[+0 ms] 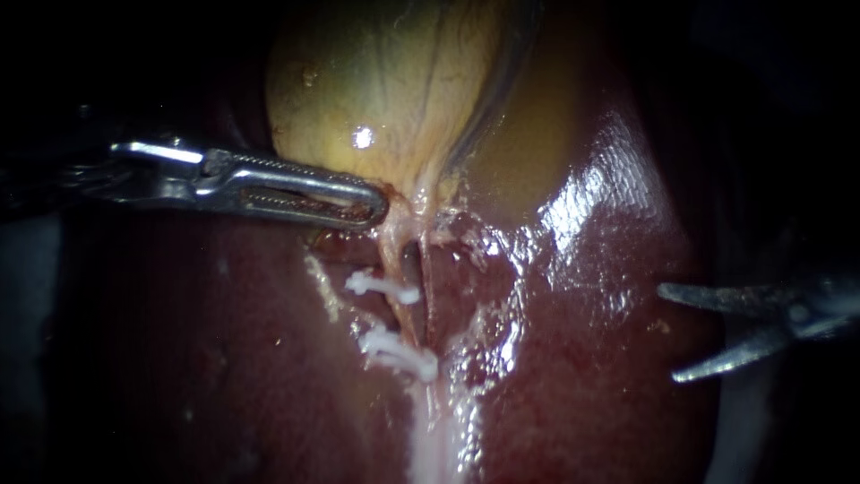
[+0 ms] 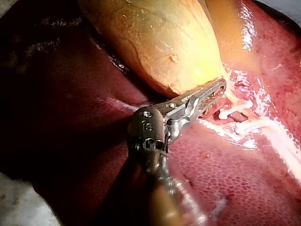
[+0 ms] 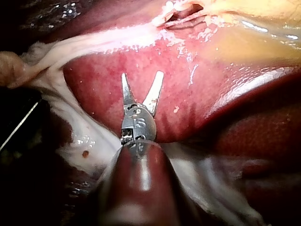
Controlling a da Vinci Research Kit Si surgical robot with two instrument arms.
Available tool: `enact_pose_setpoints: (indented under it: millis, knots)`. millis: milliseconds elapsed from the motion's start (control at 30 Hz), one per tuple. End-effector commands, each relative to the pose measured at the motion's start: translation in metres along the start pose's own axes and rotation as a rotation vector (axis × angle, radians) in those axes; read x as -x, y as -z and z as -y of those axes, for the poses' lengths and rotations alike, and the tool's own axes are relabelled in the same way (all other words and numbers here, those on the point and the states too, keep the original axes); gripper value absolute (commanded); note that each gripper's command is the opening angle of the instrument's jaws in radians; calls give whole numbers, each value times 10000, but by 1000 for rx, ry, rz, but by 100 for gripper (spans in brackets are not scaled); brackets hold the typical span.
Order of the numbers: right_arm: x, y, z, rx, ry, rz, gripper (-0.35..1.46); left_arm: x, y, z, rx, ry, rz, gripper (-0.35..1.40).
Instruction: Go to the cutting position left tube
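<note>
The yellow gallbladder [image 1: 385,90] lies above the dark red liver [image 1: 582,296]. From its neck two thin tubes run down; the left tube [image 1: 391,260] carries two white clips, an upper clip [image 1: 381,287] and a lower clip [image 1: 399,354]. My left instrument [image 1: 376,204] is shut on the gallbladder's neck, also seen in the left wrist view [image 2: 218,89]. My right instrument [image 1: 670,332] has two blades standing open, far to the right of the tubes, over bare liver. In the right wrist view its blades [image 3: 142,74] hold nothing, and the tubes [image 3: 183,19] lie well ahead.
The right tube [image 1: 426,278] runs close beside the clipped one. Pale fatty tissue [image 1: 434,439] continues below the lower clip. Wet liver surface [image 1: 537,358] fills the span between the blades and the tubes.
</note>
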Motion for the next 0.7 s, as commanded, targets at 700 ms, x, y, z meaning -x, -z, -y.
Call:
enact_pose_setpoints:
  millis: [700]
  knots:
    - [-1, -12, 1, -8, 0, -5, 143, -26, 80, -45, -12, 27, -23, -35]
